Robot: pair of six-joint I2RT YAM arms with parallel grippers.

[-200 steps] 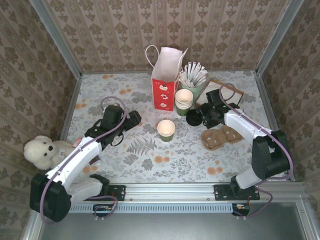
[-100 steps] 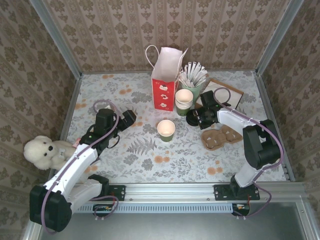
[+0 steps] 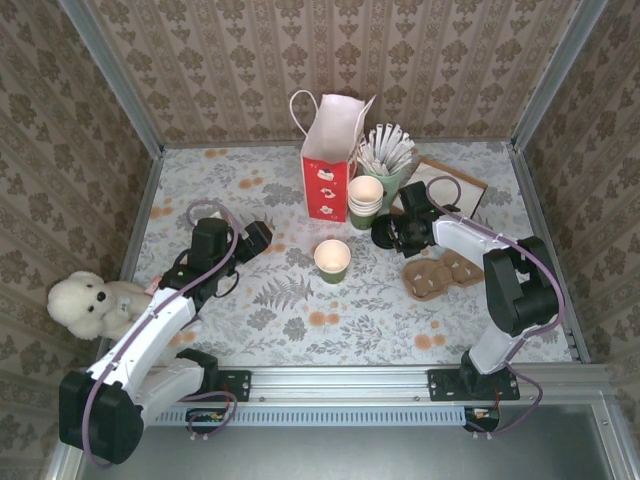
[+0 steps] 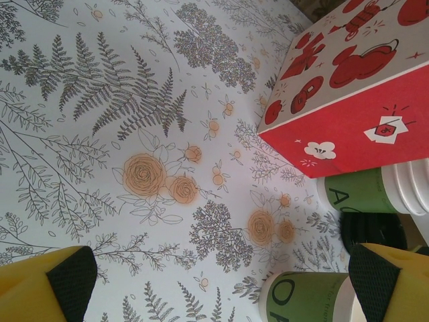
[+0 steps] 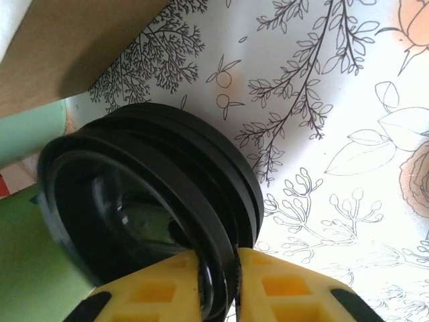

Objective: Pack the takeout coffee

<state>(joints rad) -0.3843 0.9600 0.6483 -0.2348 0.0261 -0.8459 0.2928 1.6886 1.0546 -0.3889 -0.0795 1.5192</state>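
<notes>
Top: cup [image 3: 332,260] upright, lidless, mid-bench [image 3: 250,330]; bag [image 3: 328,170] at its 12 o'clock; right tool [image 3: 394,233] at black lid [image 3: 381,236], cup's 2 o'clock.
Left wrist: left tool [image 4: 221,278] released, fingers wide; cup at 5 o'clock.
Right wrist: right tool clenched on lid rim.
</notes>
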